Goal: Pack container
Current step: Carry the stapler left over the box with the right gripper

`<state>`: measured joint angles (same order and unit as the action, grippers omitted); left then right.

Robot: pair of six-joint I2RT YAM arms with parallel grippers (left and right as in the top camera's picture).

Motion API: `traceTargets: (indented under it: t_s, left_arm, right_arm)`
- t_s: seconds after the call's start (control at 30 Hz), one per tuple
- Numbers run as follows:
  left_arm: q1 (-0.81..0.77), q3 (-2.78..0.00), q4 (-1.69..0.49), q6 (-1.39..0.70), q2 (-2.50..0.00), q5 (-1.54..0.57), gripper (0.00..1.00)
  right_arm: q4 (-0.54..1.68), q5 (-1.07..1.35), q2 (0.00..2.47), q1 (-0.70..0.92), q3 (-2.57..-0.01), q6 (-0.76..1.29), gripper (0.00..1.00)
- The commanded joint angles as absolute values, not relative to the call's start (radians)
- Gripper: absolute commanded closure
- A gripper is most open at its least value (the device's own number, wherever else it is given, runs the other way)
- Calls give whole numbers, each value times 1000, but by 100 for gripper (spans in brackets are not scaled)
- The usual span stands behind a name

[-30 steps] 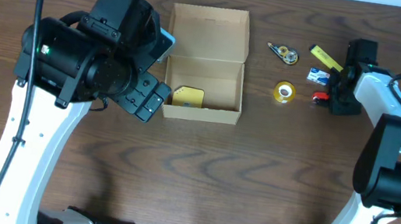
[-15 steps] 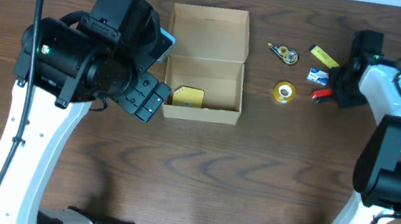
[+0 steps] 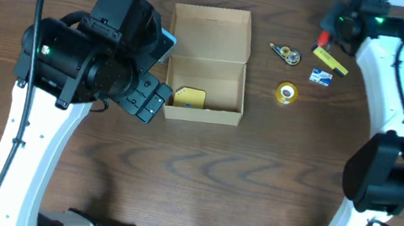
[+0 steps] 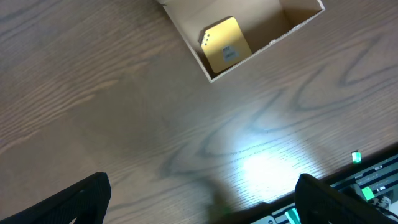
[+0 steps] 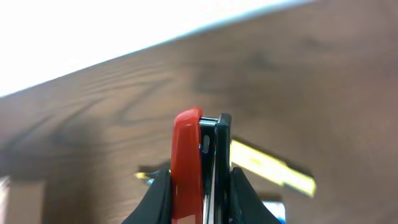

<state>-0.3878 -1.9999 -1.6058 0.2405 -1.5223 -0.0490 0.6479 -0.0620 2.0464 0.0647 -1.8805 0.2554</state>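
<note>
The tan cardboard box [image 3: 210,47] lies open at mid table, lid flap back, with a yellow pad [image 3: 190,97] inside; both also show in the left wrist view, the box [image 4: 292,15] and the pad [image 4: 224,46]. My left gripper [image 3: 148,99] is open and empty, just left of the box's front corner, above bare wood [image 4: 202,208]. My right gripper [image 3: 331,30] is raised at the far right edge, shut on a slim red and black item [image 5: 200,168].
On the table right of the box lie a correction-tape dispenser [image 3: 285,54], a yellow tape roll [image 3: 287,93], a yellow bar-shaped item [image 3: 330,60] and a small blue and white card [image 3: 319,76]. The yellow bar [image 5: 273,167] shows behind my right fingers.
My right gripper has lifted the red and black item off the table beside the tape roll and carried it up toward the far edge. The left arm has not moved.
</note>
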Motion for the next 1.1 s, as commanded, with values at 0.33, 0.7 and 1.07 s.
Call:
traceTargets:
  t_s: [0.33, 0.7, 1.07]
  left_arm:
    - [-387, -2016, -1611, 247, -1512, -49, 5]
    - [-387, -2016, -1612, 247, -1512, -49, 5]
    - [-387, -2016, -1632, 247, -1512, -44, 5]
  right_arm:
    - [587, 321, 2019, 261, -1900, -672, 99]
    - [671, 574, 2019, 334, -1900, -795, 99]
    - [796, 589, 2019, 453, -1897, -846, 99]
